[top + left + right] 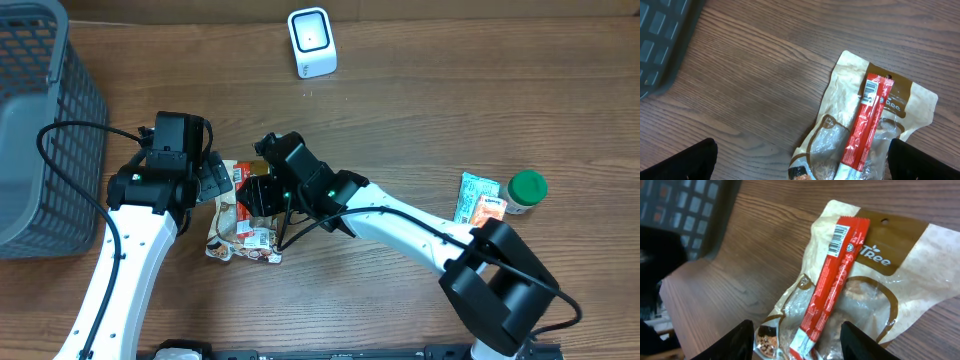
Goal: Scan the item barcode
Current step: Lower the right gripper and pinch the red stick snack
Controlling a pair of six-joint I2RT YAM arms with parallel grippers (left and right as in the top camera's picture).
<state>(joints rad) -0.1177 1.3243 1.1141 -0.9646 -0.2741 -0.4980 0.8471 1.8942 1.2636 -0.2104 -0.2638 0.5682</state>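
Stick [832, 275] lies lengthwise along the pouch [900, 295], near end between the right gripper [800, 336], nearer, jaws parted, empty; left gripper [802, 152] gapes wide.

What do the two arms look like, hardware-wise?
They look identical. The left arm and right arm have white tubular links, with black joint housings and black wrist units. The jaws are black. A black cable loops loosely beside the left arm, and another runs along the right arm. No readable markings are visible.
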